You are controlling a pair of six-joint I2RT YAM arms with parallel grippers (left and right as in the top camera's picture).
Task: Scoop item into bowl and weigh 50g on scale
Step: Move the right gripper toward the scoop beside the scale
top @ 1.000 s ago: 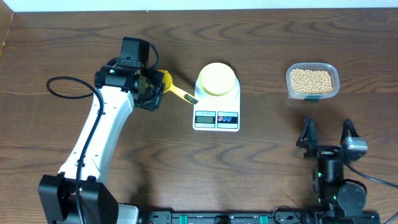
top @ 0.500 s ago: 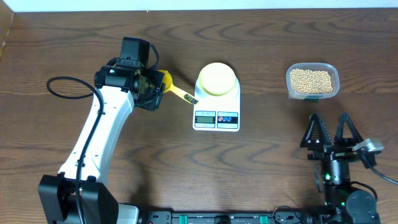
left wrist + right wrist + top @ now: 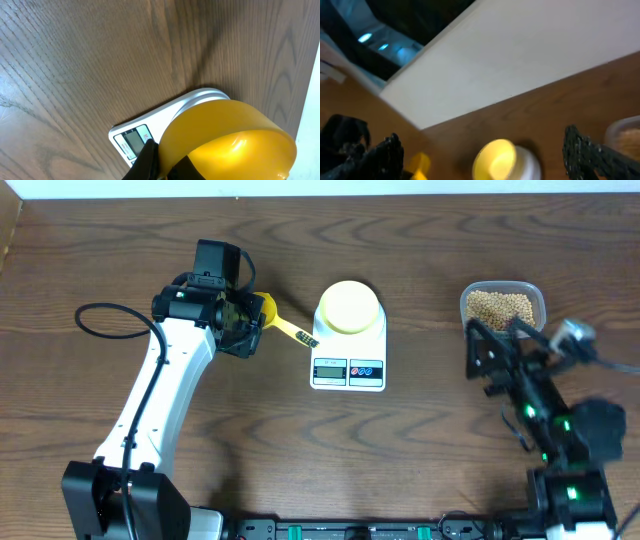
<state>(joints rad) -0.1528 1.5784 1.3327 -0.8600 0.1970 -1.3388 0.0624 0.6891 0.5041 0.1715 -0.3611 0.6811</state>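
Observation:
The pale yellow bowl (image 3: 349, 307) sits on the white scale (image 3: 348, 368) at mid-table; nothing shows inside it from above. Tan beans (image 3: 505, 304) fill a clear tub at the right. My left gripper (image 3: 245, 321) is shut on a bright yellow scoop (image 3: 268, 311), left of the scale, with the scoop's handle (image 3: 297, 332) pointing toward it. In the left wrist view the scoop's cup (image 3: 227, 137) looks empty, and the scale (image 3: 136, 140) shows behind it. My right gripper (image 3: 498, 346) hangs open just in front of the tub. It faces the bowl (image 3: 495, 159), blurred.
The clear tub (image 3: 540, 308) stands at the right rear, partly behind my right arm. A black cable (image 3: 100, 320) loops on the wood left of my left arm. A pale wall (image 3: 520, 55) runs along the table's far edge.
My right arm has lifted from the front edge and swung up toward the tub, still open. The left arm and the scoop have stayed still.

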